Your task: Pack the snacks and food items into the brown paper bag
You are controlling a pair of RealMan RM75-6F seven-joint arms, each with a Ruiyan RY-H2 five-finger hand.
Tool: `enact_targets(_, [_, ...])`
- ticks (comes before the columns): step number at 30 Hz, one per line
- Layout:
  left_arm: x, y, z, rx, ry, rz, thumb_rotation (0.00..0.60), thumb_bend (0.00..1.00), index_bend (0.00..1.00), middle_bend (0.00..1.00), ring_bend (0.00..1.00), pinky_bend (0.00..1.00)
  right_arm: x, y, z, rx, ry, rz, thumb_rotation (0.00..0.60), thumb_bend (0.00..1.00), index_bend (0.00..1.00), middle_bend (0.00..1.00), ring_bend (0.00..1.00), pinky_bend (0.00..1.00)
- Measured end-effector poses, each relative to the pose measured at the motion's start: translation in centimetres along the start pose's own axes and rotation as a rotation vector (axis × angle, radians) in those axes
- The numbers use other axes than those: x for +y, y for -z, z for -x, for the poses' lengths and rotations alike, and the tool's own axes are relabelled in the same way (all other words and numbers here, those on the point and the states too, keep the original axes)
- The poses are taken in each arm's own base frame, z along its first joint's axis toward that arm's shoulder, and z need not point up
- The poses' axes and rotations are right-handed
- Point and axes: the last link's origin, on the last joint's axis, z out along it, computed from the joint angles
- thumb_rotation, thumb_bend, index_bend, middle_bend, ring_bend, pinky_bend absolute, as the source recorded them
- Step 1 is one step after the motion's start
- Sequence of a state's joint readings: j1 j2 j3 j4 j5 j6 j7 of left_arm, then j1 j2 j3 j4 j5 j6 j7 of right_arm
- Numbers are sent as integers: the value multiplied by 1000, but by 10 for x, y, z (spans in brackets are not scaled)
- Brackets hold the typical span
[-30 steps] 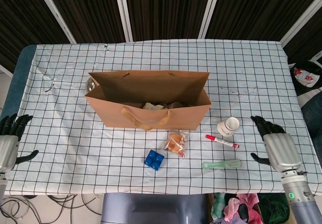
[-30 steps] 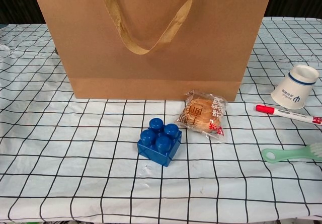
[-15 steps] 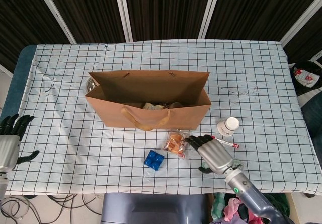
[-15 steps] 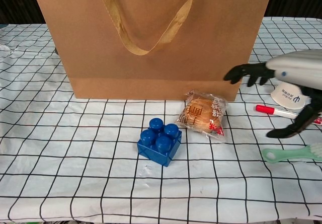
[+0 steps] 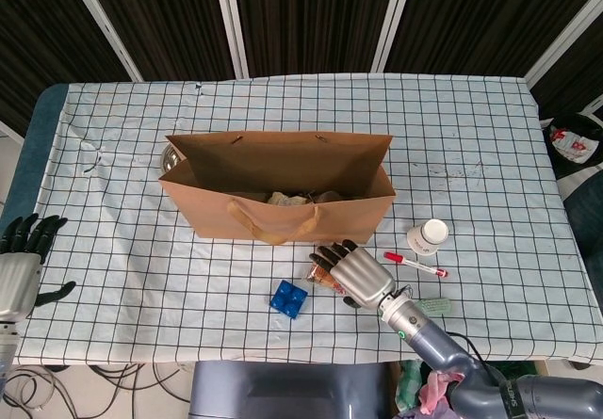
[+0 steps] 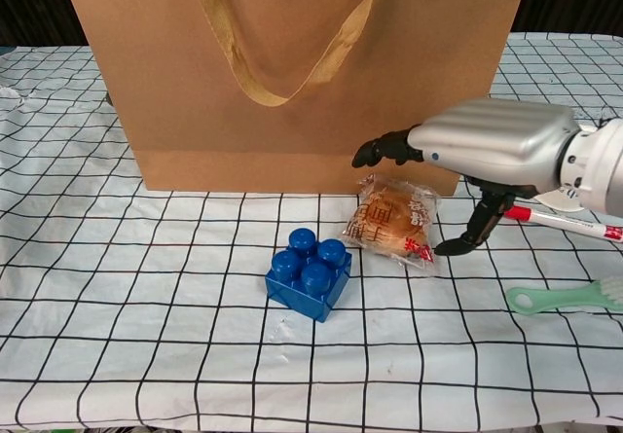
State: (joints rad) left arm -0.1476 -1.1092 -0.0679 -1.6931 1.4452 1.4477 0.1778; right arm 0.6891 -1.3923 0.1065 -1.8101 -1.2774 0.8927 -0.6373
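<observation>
The right hand [image 6: 487,161], fingers spread and empty, hovers over the clear-wrapped round bun [image 6: 392,219], probably light, soft and slippery; best grasped gently across its sides.

Table [image 5: 490,127] fills frame centre, covered by white cloth with black grid [image 5: 113,278], wrinkled toward 9 o'clock. Blue table edge [image 5: 28,146] shows at 9 o'clock. Dark slatted panels [image 5: 311,19] with white diagonal frames [image 5: 229,19] span 12 o'clock. Heap of coloured cloth [image 5: 443,386] on floor at 5 o'clock; cables [image 5: 104,377] at 7 o'clock. Light even, soft.
</observation>
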Motion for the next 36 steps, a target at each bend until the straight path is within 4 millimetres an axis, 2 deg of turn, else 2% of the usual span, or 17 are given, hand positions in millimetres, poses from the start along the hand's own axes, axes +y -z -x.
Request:
enact_targets(12, [1,0,1,5,-6,-5,600,77,137,110,0,23,-9,-28,11,-21,83,-50,600,139,149,138,191,215])
enact_targets(20, [2,0,2,3,-8,-6,600,76,139,111,0,23,-9,-39,19,-47,134,-58,600,140,158,159,193,216])
enact_targets(28, [1,1,1,2,-10,-7,600,76,145,111,0,23,-11,-46,22,-45,164,-66,600,170,228,210,227,215])
enact_targets(36, [1,1,2,-4,-14,-4,600,77,149,111,0,23,-12,-48,22,-29,180,-62,600,279,350,341,353,228])
